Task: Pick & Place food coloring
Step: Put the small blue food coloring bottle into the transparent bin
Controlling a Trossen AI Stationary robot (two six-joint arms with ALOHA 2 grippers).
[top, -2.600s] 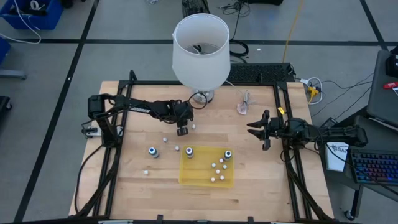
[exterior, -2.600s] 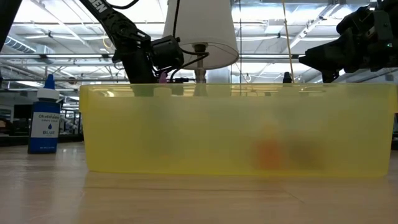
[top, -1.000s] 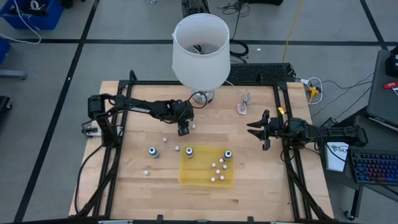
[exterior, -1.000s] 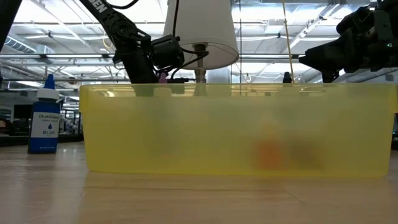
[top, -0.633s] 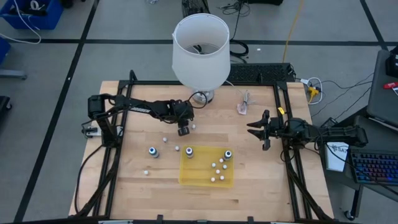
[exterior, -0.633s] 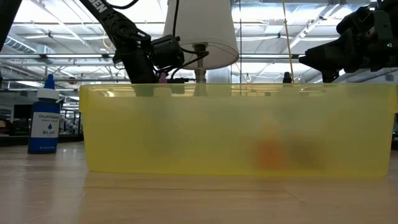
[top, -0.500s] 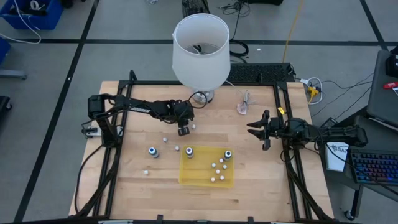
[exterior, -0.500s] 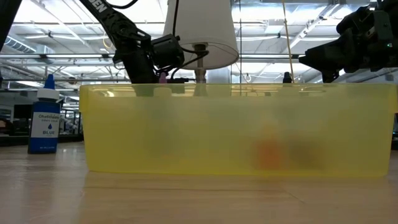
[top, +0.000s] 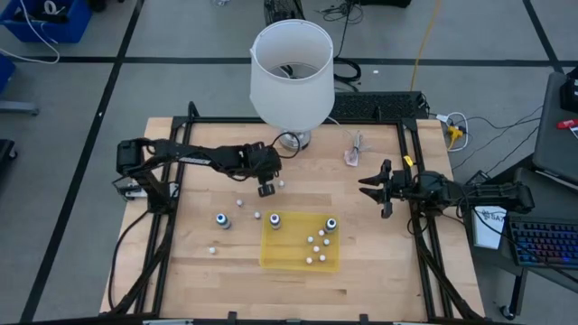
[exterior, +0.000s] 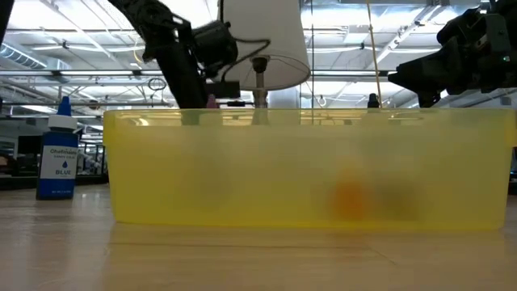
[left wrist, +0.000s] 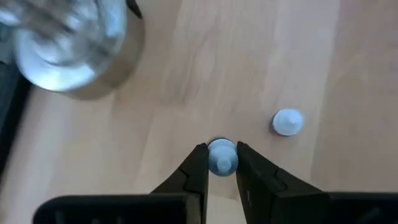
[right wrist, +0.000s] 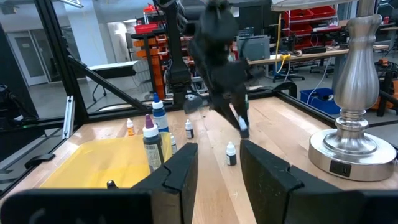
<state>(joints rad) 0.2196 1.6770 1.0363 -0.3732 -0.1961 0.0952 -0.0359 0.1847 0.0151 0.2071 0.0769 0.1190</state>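
Note:
My left gripper point(top: 265, 189) point(left wrist: 221, 149) hangs over the far middle of the table, in front of the lamp, shut on a tiny food coloring bottle point(left wrist: 222, 157) with a pale cap. Another tiny bottle point(left wrist: 288, 122) point(top: 281, 183) stands on the wood just beside it. More tiny bottles point(top: 238, 202) point(top: 257, 215) stand on their bases on the table. My right gripper point(top: 384, 188) point(right wrist: 217, 165) waits open at the right edge, above the table. My left gripper pinches the tiny bottle at its cap point(left wrist: 222, 153) between its two fingers point(left wrist: 196, 168), which come from above and point down. The bottle stands upright between the fingertips. It seems lifted just off the wood, though blur in the right wrist view leaves that uncertain.
A yellow tray point(top: 271, 257) point(exterior: 307, 170) sits at the near middle with small bottles in it. Larger blue-labelled bottles point(top: 221, 219) point(top: 275, 220) point(top: 330, 224) stand by and in it. A white-shaded lamp point(top: 291, 72) with a metal base point(left wrist: 68, 43) stands at the far edge.
My left gripper has risen a little from the table, which is plain in the low view, and stays over the same spot by the lamp. The arm's shoulder end has swung toward the table's left edge. The right arm has kept still.

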